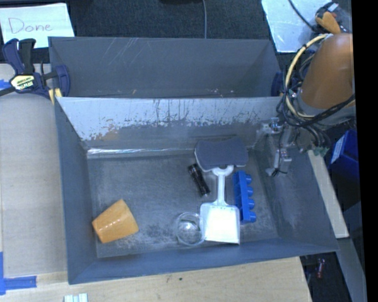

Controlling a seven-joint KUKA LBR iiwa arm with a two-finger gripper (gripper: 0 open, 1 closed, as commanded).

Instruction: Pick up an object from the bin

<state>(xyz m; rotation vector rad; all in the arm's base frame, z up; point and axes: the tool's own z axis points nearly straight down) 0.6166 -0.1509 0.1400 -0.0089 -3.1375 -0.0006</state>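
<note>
Gripper [277,164] hovering by right wall of bin [174,113], near blue studded block [244,197] and white scoop [221,222]. Pincer spread or pressed together: cannot tell.

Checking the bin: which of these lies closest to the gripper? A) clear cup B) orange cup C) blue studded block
C: the blue studded block lies just left of and below the gripper; the clear cup is farther left, and the orange cup is farthest.
</note>
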